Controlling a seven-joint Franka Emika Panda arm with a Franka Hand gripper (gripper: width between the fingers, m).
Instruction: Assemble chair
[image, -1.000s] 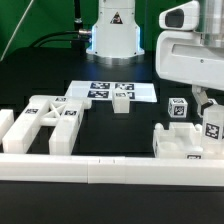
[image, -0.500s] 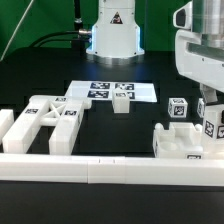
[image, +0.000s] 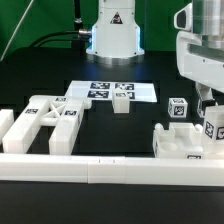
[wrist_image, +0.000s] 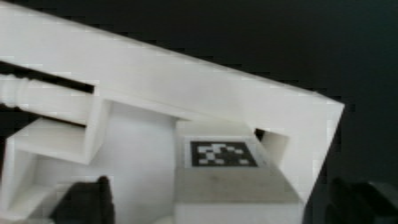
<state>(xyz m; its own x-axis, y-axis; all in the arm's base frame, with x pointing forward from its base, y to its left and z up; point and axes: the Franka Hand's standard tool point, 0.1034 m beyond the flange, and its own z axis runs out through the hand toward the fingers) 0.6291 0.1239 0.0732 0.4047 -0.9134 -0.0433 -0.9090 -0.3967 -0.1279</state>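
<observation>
Where the chair parts lie: white pieces are spread across the black bench (image: 40, 75). A cut-out frame (image: 52, 120) and a plain block (image: 8, 125) sit at the exterior view's left, and a small block (image: 122, 101) rests just in front of the marker board (image: 95, 90). A tagged cube (image: 178, 108), a tagged upright piece (image: 214, 126) and a low slotted piece (image: 185, 143) cluster at the exterior view's right. The long border rail (image: 100, 167) runs across the front.
Pincer: the pincer (image: 206, 103) hangs over the right-hand cluster with its jaws wide. In the wrist view its dark fingers (wrist_image: 86, 198) flank the tagged upright piece with a gap on each side, so you are holding nothing.
Piece under the pincer: it stands close against a broad white panel (wrist_image: 178, 75). You cannot tell from these views whether the two are locked together.
Weight: the pieces look like chunky moulded plastic, so they are probably light and an easy load for one arm.
Stiffness: they appear rigid. Expect no give under the pads, so a skewed squeeze will likely twist the piece rather than seat it.
Surface: the faces are smooth and plain, and probably slippery. A shallow pinch near an edge may slide off.
Where to take hold: close across two flat, parallel side faces, low on the solid body and centred. On the frame, choose a thick outer bar rather than a strut.
Risk: neighbouring parts stand close together, so a wide approach could nudge the cube.
</observation>
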